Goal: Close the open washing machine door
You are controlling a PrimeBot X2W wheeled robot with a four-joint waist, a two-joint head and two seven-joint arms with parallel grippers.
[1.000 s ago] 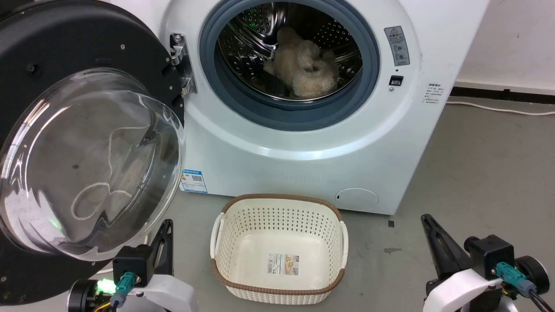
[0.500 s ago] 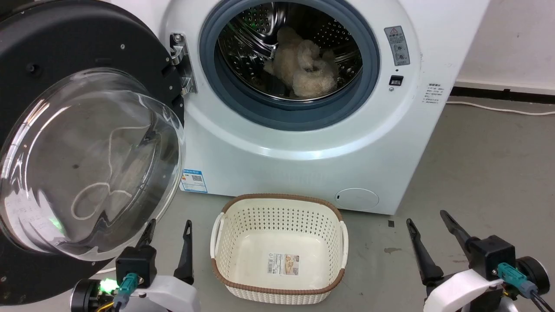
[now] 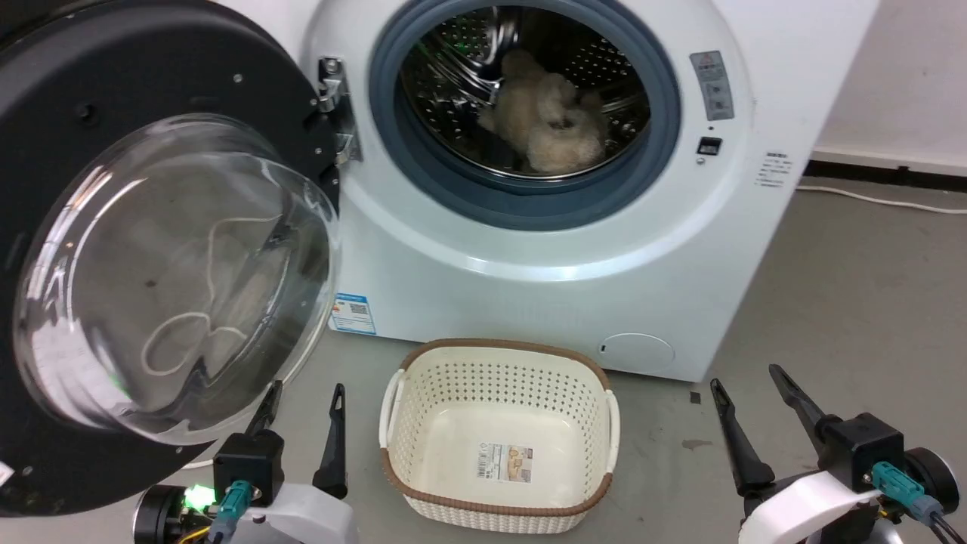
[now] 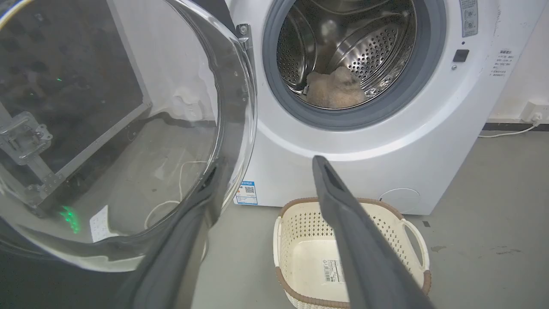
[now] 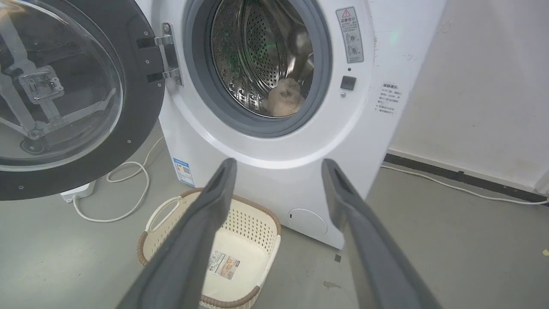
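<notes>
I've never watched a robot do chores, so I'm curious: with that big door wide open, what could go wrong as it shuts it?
The left hand is open, one finger right by the bulging glass of the washing machine door; pushing on that smooth curve, it might slip off. The basket stands on the floor before the machine, so a sweeping arm could knock it. A weak push may leave the door unlatched.
</notes>
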